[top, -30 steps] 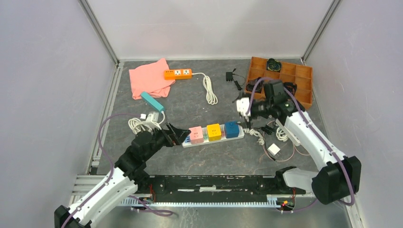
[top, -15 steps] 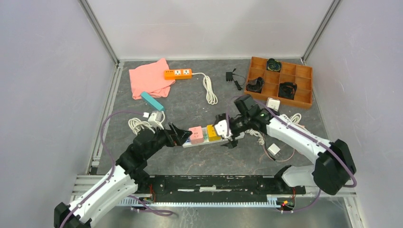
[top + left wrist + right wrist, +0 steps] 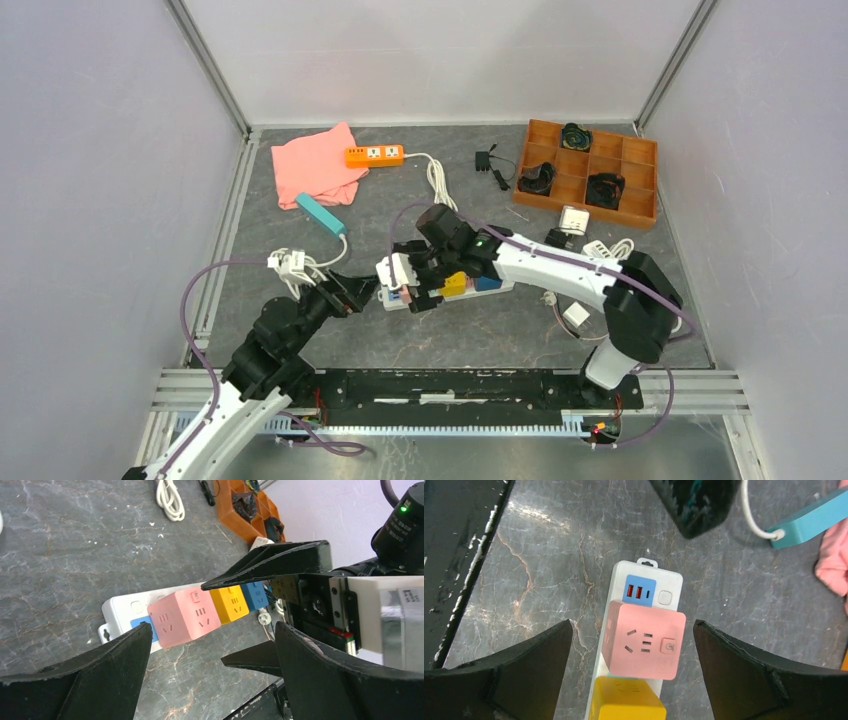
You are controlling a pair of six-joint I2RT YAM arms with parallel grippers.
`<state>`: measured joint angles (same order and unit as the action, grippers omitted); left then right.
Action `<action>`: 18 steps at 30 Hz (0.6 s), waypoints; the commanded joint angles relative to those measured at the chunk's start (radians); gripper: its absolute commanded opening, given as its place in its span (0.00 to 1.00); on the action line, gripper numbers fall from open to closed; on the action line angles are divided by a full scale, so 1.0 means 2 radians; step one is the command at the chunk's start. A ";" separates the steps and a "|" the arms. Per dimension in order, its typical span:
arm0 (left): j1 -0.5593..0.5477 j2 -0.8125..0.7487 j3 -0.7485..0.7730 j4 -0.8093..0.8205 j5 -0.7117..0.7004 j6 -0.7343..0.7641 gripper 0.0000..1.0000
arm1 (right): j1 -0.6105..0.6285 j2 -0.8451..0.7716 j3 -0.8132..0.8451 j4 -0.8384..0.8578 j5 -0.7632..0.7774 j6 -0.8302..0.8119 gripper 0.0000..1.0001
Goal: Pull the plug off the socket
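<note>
The socket (image 3: 644,570) lies flat on the desk (image 3: 470,330), right under the right claw (image 3: 632,625). It is a long white strip with three block plugs in a row. The pink plug (image 3: 644,640) sits in it near the end that has a small blue part and a white button. This plug is straight below the right claw, in the gap between its two black fingers (image 3: 524,670). The right claw is wide open, and neither finger touches the pink plug. The yellow plug (image 3: 626,702) is next along, closer in toward the claw's wrist. The blue plug (image 3: 255,594) comes after it.

The left claw (image 3: 210,630) is wide open too and holds nothing. It points at the end of the socket from the other side, so the pink plug is just ahead of it, in line with the gap between its fingers. The two claws are near each other.

Behind the left claw lie a teal block (image 3: 320,214), a pink cloth (image 3: 315,165) and a short orange strip (image 3: 375,155). An orange tray (image 3: 590,170) sits well behind the right claw.
</note>
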<state>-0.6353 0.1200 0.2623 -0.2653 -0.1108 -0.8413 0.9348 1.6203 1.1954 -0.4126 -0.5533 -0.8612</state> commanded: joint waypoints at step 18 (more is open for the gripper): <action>-0.001 -0.041 -0.032 -0.025 -0.009 -0.050 0.98 | 0.012 0.115 0.062 -0.003 0.094 0.060 0.93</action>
<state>-0.6361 0.0597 0.2043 -0.3489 -0.1291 -0.8875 0.9581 1.8229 1.2644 -0.4061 -0.3573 -0.7532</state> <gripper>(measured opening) 0.978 0.964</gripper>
